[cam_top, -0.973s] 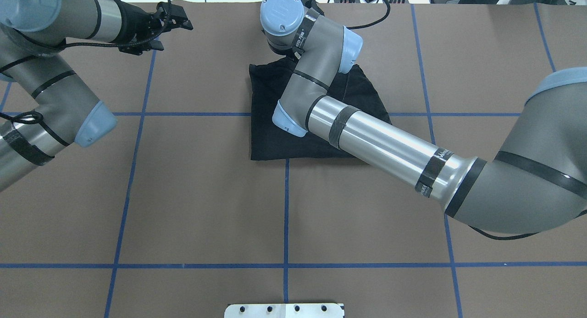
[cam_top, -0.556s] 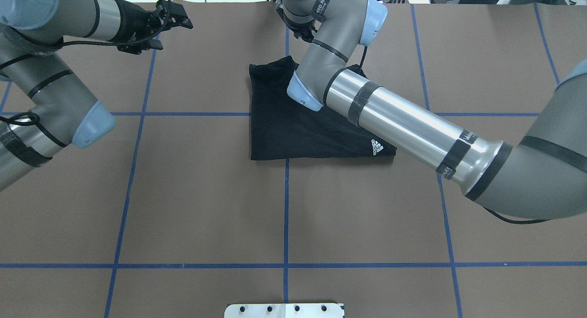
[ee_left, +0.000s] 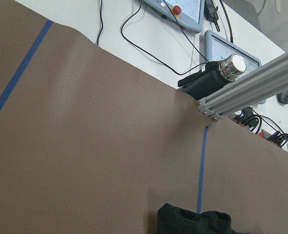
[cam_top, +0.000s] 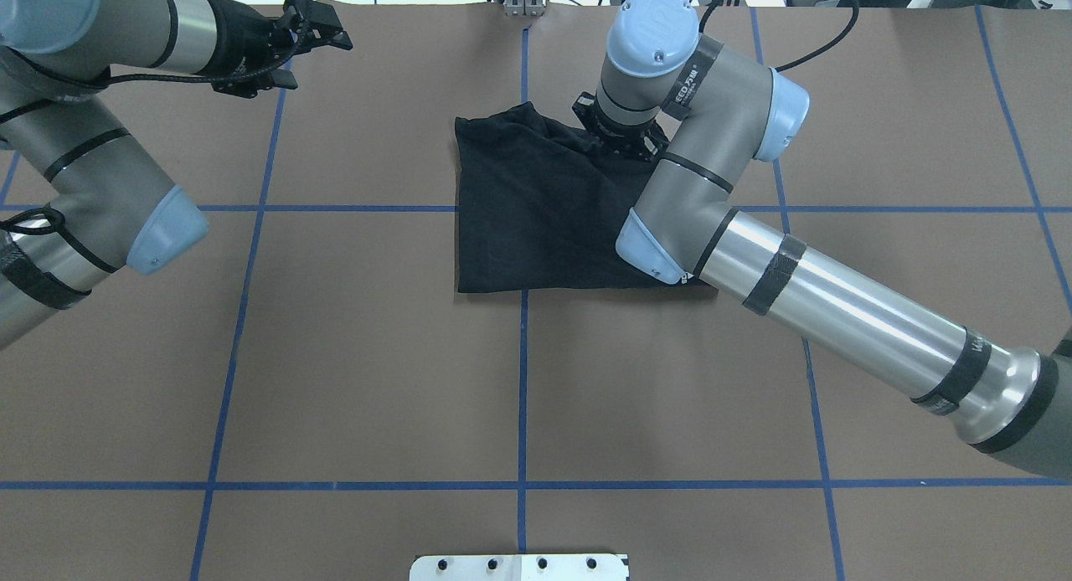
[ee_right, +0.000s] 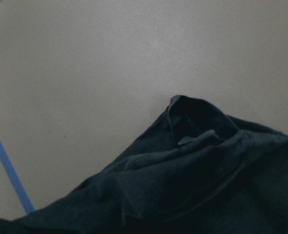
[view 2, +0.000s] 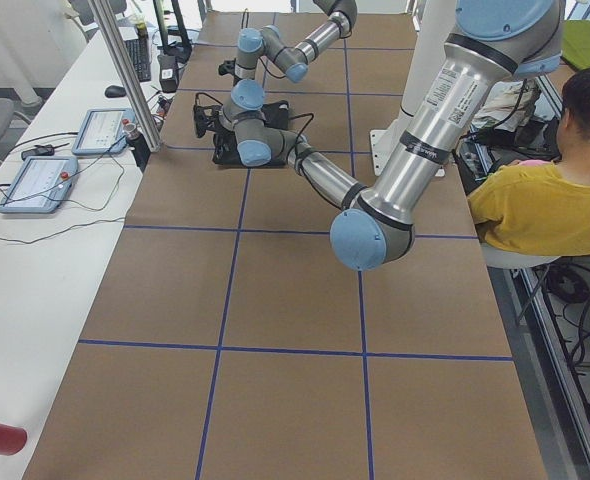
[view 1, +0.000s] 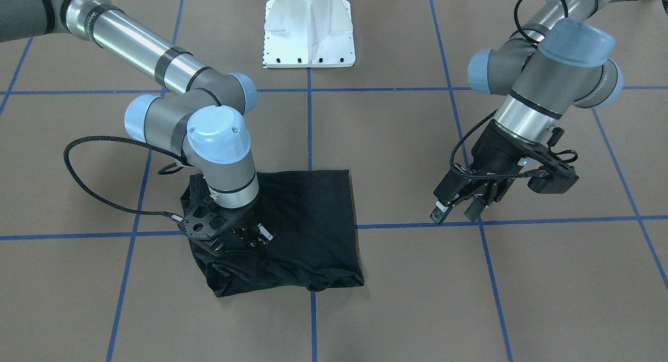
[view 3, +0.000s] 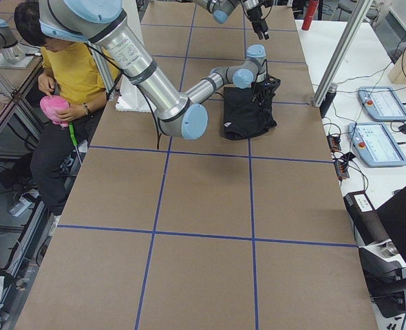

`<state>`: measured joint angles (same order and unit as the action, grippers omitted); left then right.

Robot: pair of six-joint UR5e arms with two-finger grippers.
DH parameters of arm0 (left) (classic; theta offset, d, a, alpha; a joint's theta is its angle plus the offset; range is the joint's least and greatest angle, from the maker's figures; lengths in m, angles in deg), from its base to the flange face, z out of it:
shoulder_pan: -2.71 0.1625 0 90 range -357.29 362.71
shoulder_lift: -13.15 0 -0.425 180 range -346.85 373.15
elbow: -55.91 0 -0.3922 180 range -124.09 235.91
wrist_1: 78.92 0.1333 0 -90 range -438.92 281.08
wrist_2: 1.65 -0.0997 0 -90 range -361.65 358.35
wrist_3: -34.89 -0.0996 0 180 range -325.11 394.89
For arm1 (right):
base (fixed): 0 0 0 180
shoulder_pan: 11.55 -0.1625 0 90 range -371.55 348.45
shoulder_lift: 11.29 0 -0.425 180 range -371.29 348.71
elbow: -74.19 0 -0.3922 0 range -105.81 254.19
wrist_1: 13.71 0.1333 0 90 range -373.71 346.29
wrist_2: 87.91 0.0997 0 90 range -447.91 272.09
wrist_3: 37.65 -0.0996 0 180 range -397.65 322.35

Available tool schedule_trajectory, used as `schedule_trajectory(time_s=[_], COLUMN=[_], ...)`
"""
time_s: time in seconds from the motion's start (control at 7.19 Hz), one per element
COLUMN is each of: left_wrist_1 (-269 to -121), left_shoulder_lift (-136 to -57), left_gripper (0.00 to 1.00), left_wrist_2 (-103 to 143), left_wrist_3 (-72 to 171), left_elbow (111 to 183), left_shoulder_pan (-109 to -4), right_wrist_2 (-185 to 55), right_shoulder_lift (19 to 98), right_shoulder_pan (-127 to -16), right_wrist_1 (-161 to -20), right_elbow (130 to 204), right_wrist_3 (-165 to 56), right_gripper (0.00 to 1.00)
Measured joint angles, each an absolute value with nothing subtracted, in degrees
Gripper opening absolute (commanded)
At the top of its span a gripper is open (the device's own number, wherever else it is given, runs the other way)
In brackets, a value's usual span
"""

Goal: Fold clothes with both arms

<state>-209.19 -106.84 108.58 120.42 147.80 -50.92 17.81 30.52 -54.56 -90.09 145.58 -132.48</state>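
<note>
The brown table [cam_top: 377,355], marked into squares by blue tape lines [cam_top: 521,380], lies under both end effectors. The right arm [cam_top: 837,313] reaches across it, elbow bent, its wrist turned straight down. The left arm [cam_top: 92,171] stands off on the robot's left, its wrist angled down over bare table. In the side views a person in a yellow top [view 3: 72,69] sits behind the robot, well away from either gripper.

The black T-shirt [cam_top: 536,213] lies folded in a rough square directly beneath the right gripper [view 1: 250,236]. The gripper is low over the shirt's far edge, the one away from the robot's base. From there the cloth spreads back toward the robot and sideways toward the left gripper's side. Under and just beyond this gripper the fabric is bunched and wrinkled; nearer the robot it lies flat. The black gripper merges with the black cloth, so I cannot tell whether its shut fingers pinch the shirt. Its wrist camera sees only creased folds of the shirt close below and bare table past them.

The white pedestal base [view 1: 309,33] sits on the robot's side, well apart from both grippers.

The left gripper [view 1: 455,213] hangs above the table, well to the left of the shirt and clear of it, its fingers spread apart with nothing between them. Ahead of it, at the table's far edge, stand an aluminium post [ee_left: 251,85] and a black flask [ee_left: 210,80].
</note>
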Motion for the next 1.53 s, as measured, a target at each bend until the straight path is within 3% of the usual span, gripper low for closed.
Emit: schedule_trajectory(time_s=[0.83,1.25,1.39,1.53], left_wrist_1=[-204.2,-202.5,-202.4,-202.4], left_shoulder_lift=[-107.7,-107.7,-107.4,-107.0], left_gripper=[0.99,0.99,0.99,0.99], left_wrist_2=[105.7,105.1,105.3,105.6], left_wrist_3=[120.5,120.2,118.6,114.4], left_elbow=[150.9,152.0,152.0,152.0], left_shoulder_pan=[-50.4,-50.3,-50.3,-50.4], right_wrist_2=[18.5,22.6,25.5,27.1], right_shoulder_lift=[27.6,26.3,27.1,29.8], right_shoulder_pan=[-59.4,-64.6,-66.8,-67.9], right_wrist_1=[-79.9,-78.9,-79.7,-81.8], right_elbow=[129.2,126.2,128.0,132.3], right_wrist_3=[-126.8,-123.0,-121.6,-119.9], right_gripper=[0.0,0.0,0.41,0.99])
